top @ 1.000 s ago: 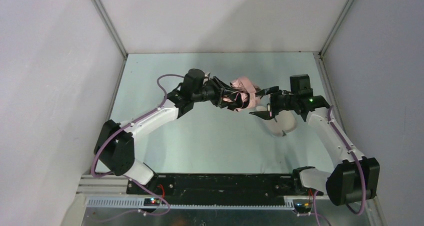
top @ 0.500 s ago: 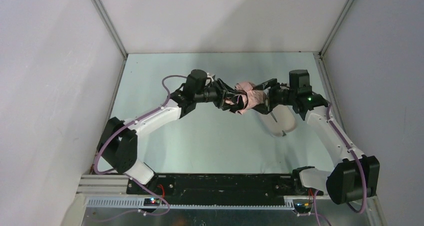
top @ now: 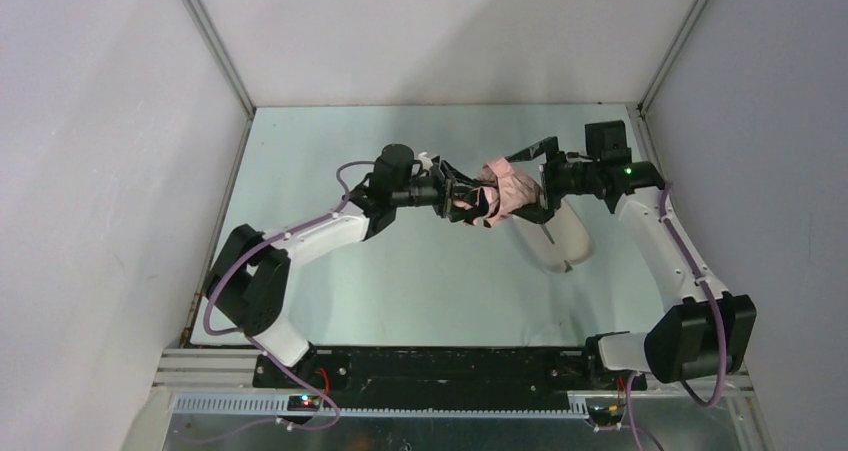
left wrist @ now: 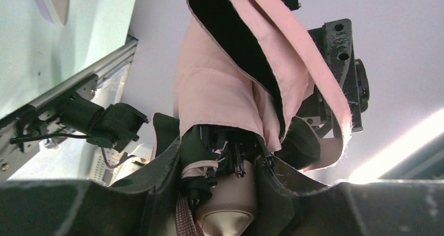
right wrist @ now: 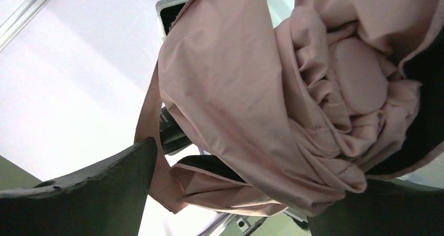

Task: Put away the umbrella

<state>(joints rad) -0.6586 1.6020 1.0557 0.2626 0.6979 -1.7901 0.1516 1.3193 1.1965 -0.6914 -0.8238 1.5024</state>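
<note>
Now I'm bundling: left claw (left wrist: pixel 225 186) pinches the umbrella (left wrist: pixel 220 100) handle, right claw (top: pixel 522 185) spread round its canopy; next, squeeze the folds.

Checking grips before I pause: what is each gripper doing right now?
Left gripper: closed on the umbrella, at its handle end.
Right gripper: open, jaws spread around the umbrella's far end.

The umbrella (top: pixel 497 185) is up off the bench (top: pixel 400 271), between the two claws: left claw (top: pixel 462 193) at its left end, right claw (top: pixel 523 183) at its right. The case (top: pixel 556 239) lies on the bench, just nearer than the umbrella and to its right.
</note>
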